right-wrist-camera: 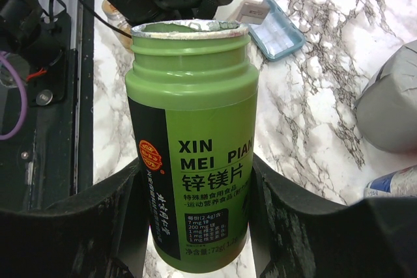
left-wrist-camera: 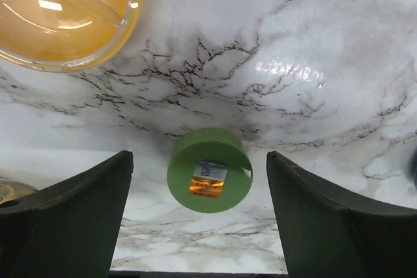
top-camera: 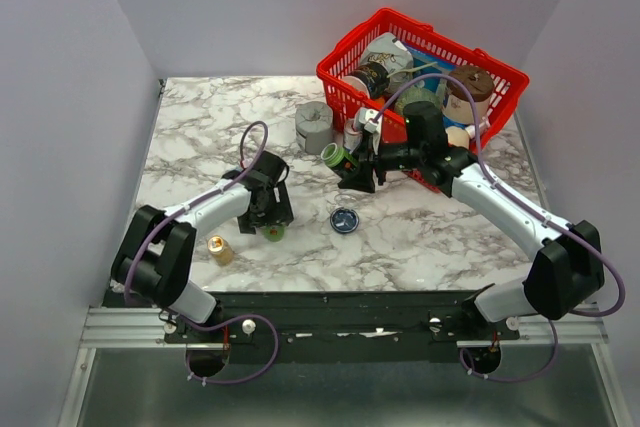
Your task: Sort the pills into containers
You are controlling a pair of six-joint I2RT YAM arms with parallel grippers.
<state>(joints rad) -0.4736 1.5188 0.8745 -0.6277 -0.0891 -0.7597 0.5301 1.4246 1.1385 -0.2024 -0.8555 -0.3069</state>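
My right gripper (top-camera: 352, 169) is shut on an uncapped green pill bottle (top-camera: 337, 157) and holds it above the marble, mouth toward the left arm. In the right wrist view the bottle (right-wrist-camera: 189, 128) fills the space between the gripper (right-wrist-camera: 193, 174) fingers. Its green cap (left-wrist-camera: 210, 170) lies on the marble between the fingers of my open left gripper (left-wrist-camera: 199, 161), untouched; in the top view the cap (top-camera: 273, 233) sits just below that gripper (top-camera: 268, 215). The orange dish (left-wrist-camera: 58, 11) lies beyond the cap and is hidden in the top view. The dark blue dish (top-camera: 344, 220) sits mid-table. No pills show.
A red plastic basket (top-camera: 353, 39) full of bottles stands at the back right. A grey round thing (top-camera: 313, 127) sits left of it. A small gold object (top-camera: 220, 250) stands near the front left. A blue-rimmed flat thing with a white gridded inside (right-wrist-camera: 277, 30) lies beyond the bottle.
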